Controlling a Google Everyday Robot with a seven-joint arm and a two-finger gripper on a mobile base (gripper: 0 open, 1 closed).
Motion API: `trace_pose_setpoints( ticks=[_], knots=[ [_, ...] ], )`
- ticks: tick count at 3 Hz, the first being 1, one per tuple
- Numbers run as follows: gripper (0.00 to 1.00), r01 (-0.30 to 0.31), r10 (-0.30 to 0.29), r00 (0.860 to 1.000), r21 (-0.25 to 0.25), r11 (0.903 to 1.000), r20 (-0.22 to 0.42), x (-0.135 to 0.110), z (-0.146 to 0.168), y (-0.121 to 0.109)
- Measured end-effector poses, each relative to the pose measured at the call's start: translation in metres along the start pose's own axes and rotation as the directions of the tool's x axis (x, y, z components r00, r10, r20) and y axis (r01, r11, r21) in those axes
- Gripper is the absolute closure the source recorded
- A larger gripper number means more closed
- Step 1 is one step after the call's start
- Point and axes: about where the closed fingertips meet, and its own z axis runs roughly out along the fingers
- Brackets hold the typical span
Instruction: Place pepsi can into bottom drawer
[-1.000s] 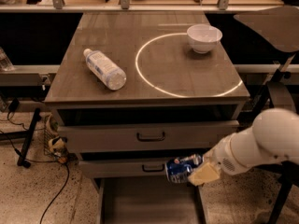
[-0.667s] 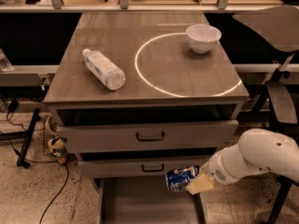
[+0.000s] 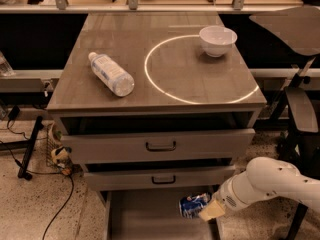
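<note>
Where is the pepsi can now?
Low in the camera view, right of centre: the pepsi can, sideways in the gripper, over the bottom drawer near its right wall.

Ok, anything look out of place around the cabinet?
Only the clear bottle, lying on its side on the cabinet top. The gripper holds the pepsi can sideways over the bottom drawer.

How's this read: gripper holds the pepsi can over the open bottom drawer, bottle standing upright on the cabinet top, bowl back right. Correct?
One error: the bottle lies on its side on the cabinet top, not upright; the camera view shows it. Rest holds: gripper, low right, holds the pepsi can over the open bottom drawer; bowl back right.
</note>
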Motion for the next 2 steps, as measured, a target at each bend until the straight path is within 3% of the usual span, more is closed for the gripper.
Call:
trace_pose_setpoints(
  ticks=[1,2],
  knots=[
    [1.0,-0.041,0.042,0.999,-0.034,0.9986,0.015,0.005,0.033,0.003],
    [1.0,-0.152,0.155,0.987,-0.077,0.9854,0.034,0.016,0.13,-0.002]
  ],
)
